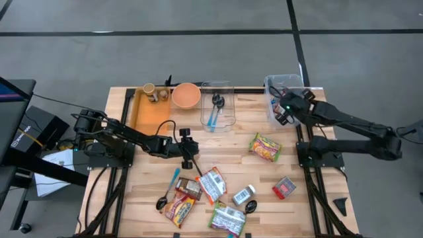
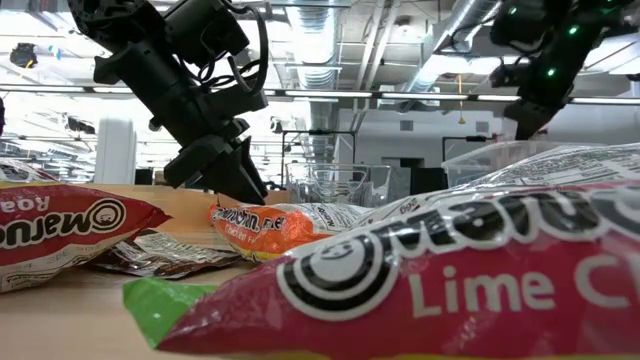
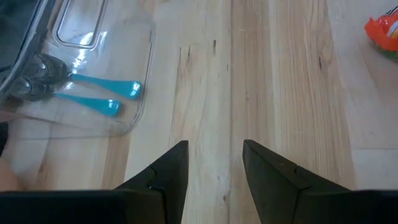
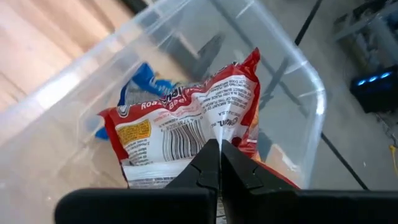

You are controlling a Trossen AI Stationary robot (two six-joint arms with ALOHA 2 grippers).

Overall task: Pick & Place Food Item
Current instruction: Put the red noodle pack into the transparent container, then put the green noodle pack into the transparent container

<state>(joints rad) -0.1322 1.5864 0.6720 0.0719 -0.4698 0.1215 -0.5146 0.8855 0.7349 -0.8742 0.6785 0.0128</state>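
My right gripper (image 4: 219,143) is shut on a red and white noodle packet (image 4: 186,118) over the clear plastic bin (image 1: 272,86) at the table's far right corner. The packet hangs within the bin's walls (image 4: 292,81), above a blue packet (image 4: 146,81) inside. My left gripper (image 3: 214,146) stands open just above the bare wood at mid-table (image 1: 189,157), nothing between its fingers. More food packets (image 1: 266,147) (image 1: 211,184) lie flat on the table. My right gripper pinches the noodle packet near the middle of its back, where the wrapper creases toward the fingertips. The fingers slant down from above. The packet hangs beyond the fingers inside the bin; whether its lower end rests on anything cannot be told.
A clear tray (image 1: 228,119) holding teal-handled spoons (image 3: 102,96) sits at the far middle, beside an orange bowl (image 1: 186,94) and an orange tray (image 1: 151,114). Several packets, a red box (image 1: 284,188), a white bottle (image 1: 243,195) and spoons crowd the near middle.
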